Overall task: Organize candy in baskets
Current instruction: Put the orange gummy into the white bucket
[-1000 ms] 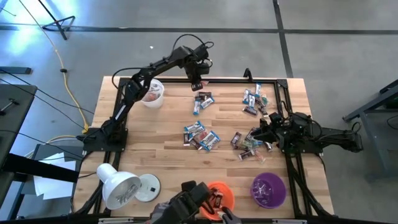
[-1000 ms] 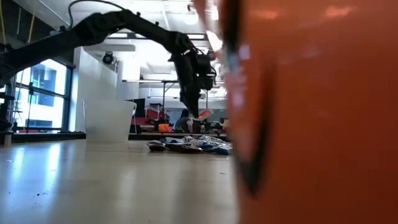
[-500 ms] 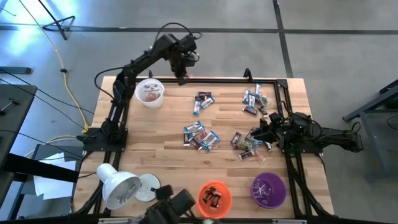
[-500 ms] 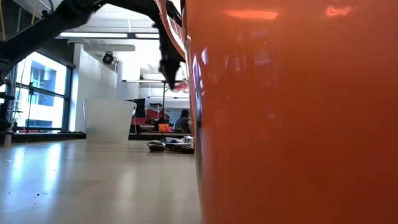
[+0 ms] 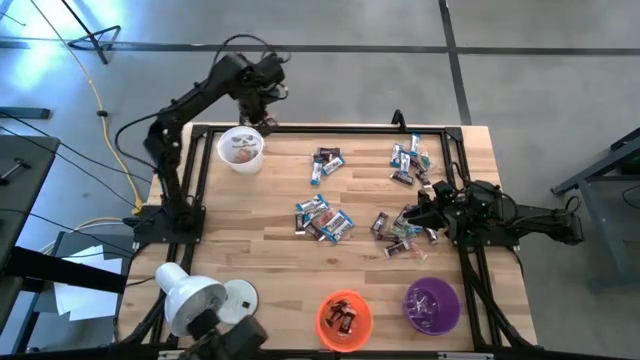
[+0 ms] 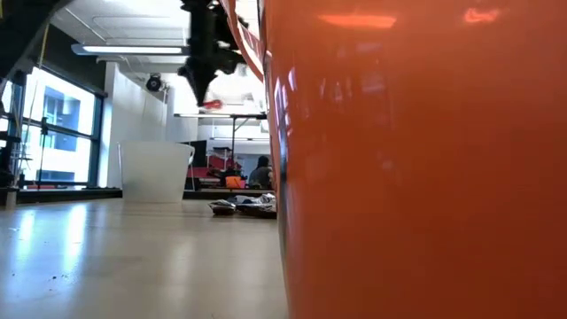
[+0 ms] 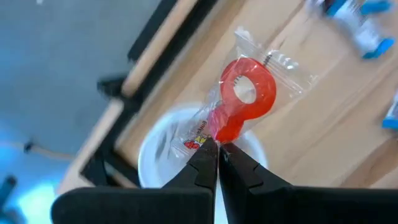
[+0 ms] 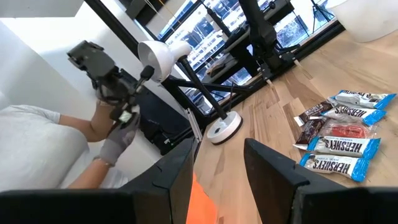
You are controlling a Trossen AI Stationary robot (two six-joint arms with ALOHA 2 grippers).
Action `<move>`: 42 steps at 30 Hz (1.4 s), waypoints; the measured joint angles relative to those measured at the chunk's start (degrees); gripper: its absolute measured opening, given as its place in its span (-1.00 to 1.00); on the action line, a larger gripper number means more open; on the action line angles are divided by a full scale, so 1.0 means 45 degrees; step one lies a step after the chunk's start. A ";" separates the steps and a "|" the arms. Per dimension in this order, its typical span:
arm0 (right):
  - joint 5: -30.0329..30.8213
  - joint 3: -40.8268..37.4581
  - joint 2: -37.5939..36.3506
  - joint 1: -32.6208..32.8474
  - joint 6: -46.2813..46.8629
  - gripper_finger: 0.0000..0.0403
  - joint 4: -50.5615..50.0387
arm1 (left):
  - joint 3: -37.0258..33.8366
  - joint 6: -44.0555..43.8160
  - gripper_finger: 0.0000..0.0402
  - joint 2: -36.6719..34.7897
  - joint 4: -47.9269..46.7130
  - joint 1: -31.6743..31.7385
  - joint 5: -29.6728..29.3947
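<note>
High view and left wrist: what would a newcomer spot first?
The left hand, shut on a red ring candy in clear wrap, hangs over the white basket at the table's far left corner. Wrapped bars lie in loose clusters mid-table, with the open right hand beside the right-hand pile. The orange basket fills the right half of the low view.

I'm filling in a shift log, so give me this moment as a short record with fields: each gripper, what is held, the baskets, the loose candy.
left gripper: shut on red ring candy, above the white basket
right gripper: open, holds nothing, at the table's right side beside loose candy
orange basket: near edge, some candy inside
purple basket: near edge, right of orange
loose candy: several clusters mid-table
lamp: near-left corner
</note>
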 joint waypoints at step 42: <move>0.0000 -0.0001 0.0000 0.0000 0.0000 -0.32 -0.0001 | -0.9096 -0.1634 -1.00 -0.7319 0.6121 -0.0305 0.1919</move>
